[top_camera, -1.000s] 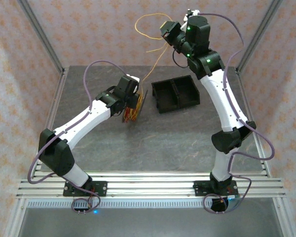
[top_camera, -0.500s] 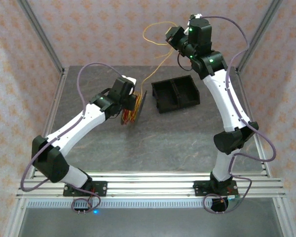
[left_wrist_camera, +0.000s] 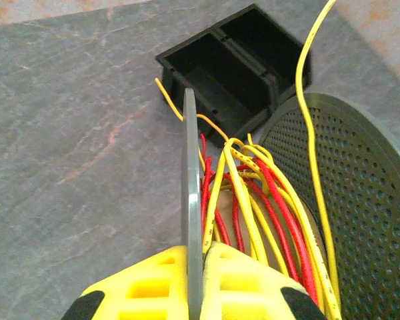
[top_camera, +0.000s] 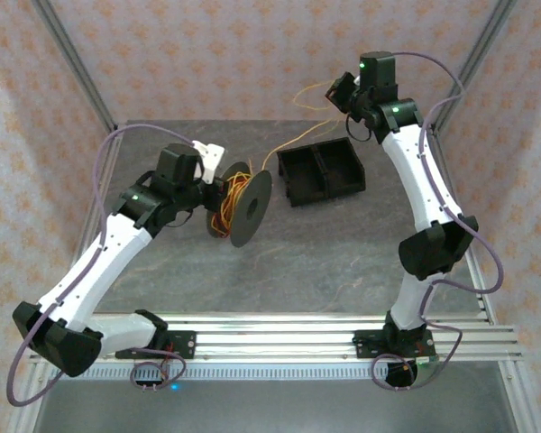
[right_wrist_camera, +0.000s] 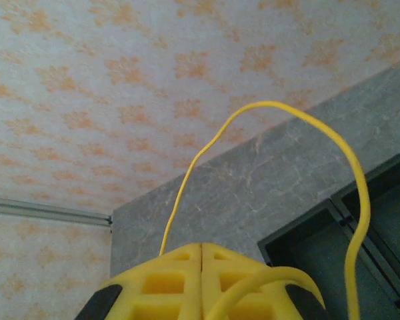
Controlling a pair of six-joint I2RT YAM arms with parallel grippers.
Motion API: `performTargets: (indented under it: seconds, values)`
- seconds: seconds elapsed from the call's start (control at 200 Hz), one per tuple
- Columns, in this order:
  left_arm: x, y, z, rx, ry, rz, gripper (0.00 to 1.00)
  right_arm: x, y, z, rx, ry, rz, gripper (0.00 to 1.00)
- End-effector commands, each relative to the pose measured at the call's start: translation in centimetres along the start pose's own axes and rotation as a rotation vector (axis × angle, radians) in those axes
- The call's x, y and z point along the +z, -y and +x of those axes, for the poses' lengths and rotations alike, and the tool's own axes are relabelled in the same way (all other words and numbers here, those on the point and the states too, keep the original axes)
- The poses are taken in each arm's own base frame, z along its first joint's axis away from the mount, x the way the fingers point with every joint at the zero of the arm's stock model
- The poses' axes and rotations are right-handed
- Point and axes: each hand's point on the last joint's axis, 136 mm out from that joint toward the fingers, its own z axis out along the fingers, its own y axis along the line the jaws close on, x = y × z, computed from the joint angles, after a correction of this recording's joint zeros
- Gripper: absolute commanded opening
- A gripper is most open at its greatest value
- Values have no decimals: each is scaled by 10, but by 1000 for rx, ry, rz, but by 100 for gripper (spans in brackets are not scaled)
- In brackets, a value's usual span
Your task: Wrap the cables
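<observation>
Above table (top_camera: 343, 262) | left fingers (left_wrist_camera: 147, 287) clamped on spool (left_wrist_camera: 192, 200) flange | right fingers (right_wrist_camera: 160, 287) pinching cables (right_wrist_camera: 267, 107), contact hidden

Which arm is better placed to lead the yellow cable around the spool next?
Probably right: the right gripper is shut on the yellow cable; the left gripper is shut on the spool.

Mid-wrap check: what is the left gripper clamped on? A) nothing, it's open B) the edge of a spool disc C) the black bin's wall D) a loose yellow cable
B: the left wrist view shows the left gripper shut on the thin grey disc edge of the spool, with the cables wound beside it.
</observation>
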Motion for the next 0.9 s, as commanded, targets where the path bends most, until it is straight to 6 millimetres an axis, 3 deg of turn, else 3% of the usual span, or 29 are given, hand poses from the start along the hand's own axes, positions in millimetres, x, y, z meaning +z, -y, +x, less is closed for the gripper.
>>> performTargets:
  seconds: [0.0,0.17,0.47,0.666,0.896]
  values:
    - [-35,29,-19,-53,82,198,0,-22,0,-27,9,84,-41,0]
    - [-58,36,-38,-137,158,329,0,-12,19,-15,43,50,-33,0]
    - [-95,22,-83,-367,345,542,0,0,65,7,120,9,0,0]
    - [-121,-7,-122,-558,521,650,0,6,84,29,137,-33,10,0]
    - [-133,-53,-150,-810,716,711,0,15,96,64,199,-88,-41,0]
